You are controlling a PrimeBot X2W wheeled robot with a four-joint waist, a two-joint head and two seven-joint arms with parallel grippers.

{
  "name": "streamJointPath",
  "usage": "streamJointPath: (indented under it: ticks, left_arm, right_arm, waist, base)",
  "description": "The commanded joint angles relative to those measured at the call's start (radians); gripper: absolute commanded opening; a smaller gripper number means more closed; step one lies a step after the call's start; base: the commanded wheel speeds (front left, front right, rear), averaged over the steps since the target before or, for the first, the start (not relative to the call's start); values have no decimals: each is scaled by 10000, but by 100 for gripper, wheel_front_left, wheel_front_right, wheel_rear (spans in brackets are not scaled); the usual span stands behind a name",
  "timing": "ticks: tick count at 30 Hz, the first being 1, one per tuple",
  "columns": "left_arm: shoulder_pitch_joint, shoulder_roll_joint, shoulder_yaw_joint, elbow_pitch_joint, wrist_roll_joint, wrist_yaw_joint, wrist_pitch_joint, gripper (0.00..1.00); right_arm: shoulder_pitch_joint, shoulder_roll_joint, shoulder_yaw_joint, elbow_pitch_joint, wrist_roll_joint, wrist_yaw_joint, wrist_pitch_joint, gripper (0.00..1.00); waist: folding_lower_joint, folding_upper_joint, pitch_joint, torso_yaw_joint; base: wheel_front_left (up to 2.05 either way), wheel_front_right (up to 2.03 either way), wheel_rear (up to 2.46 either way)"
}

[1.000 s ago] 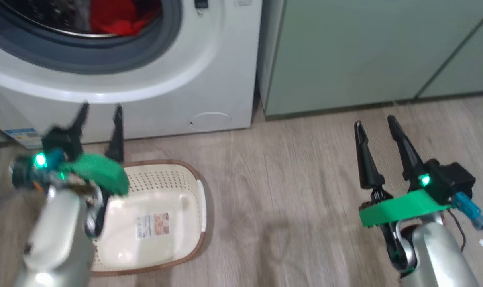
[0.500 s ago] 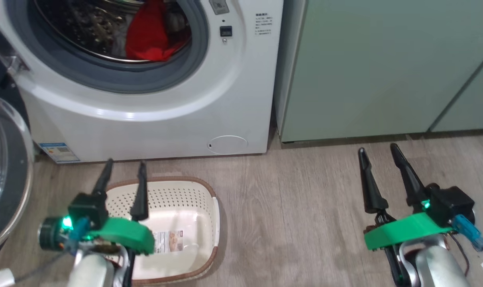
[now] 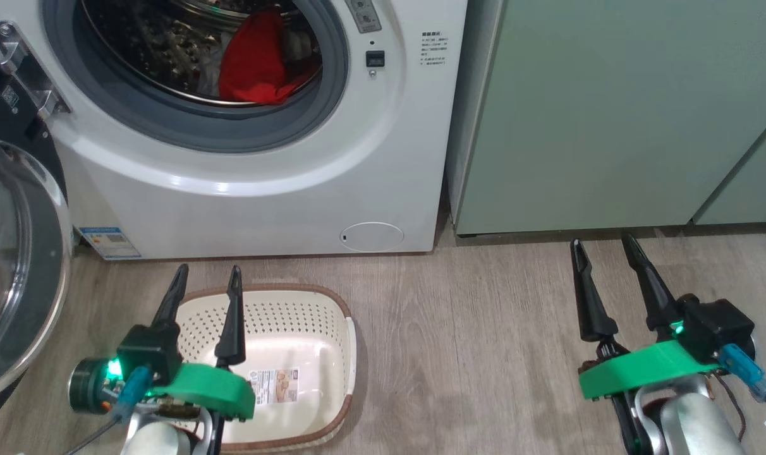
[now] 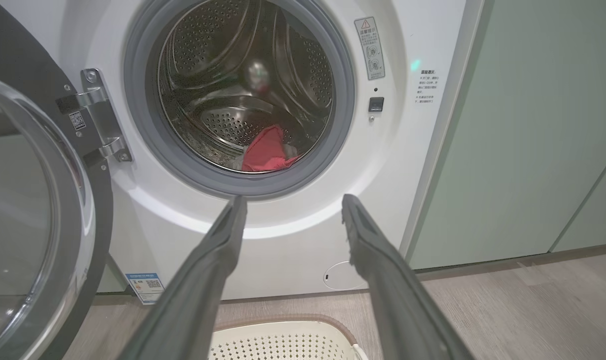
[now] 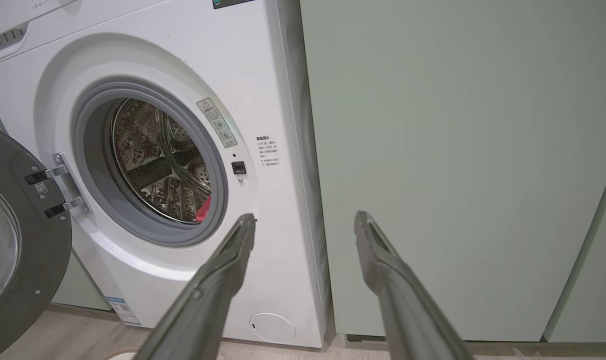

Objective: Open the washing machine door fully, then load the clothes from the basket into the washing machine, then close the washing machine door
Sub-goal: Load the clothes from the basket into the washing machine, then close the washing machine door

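Currently, the washing machine stands with its drum opening exposed. The washing machine door is swung wide to the robot's left on a metal hinge, its glass porthole facing outward and clear of the grey gasket.

The clothes, a red garment, lie inside the steel drum, low and toward the front, just behind the gasket lip. The left wrist view shows the garment resting on the drum's lower wall.

The basket sits on the wooden floor just in front of the machine, below the drum opening. A printed label shows on its inner base.

Left gripper: fingers spread apart, gripping nothing. It hangs above the left part of the basket, with the fingertips over the far rim. In the left wrist view the fingers point at the machine front beneath the opening.

Right gripper: fingers spread apart, gripping nothing. It hangs over bare floor in front of the pale green cabinets, well apart from the basket.

A round white flap and a small blue sticker mark the machine's lower front panel.
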Motion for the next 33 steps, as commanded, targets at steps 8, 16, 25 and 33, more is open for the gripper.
streamJointPath:
  ticks: [8,16,25,33]
  left_arm:
    - [-395,-214,635,-296,233,-242,-95,100]
    - [-397,-325,794,-164,407,-343,-95,100]
    - [-323,-398,815,-35,600,-378,-95,100]
    - [-333,-441,975,32,565,-360,-95,100]
  right_arm:
    - [-111,-39,275,-357,42,0,-65,100]
    - [-163,-39,276,-337,66,0,-65,100]
    - [-118,-39,305,-321,54,0,-65,100]
    - [-99,-39,318,-302,53,0,-65,100]
  waist:
    - [1,-1,33,21]
    - [1,-1,16,23]
    - [1,-1,-63,61]
    - [1,-1,-108,103]
  base:
    - [0,0,0]
    - [0,0,0]
    - [0,0,0]
    - [-15,15,0]
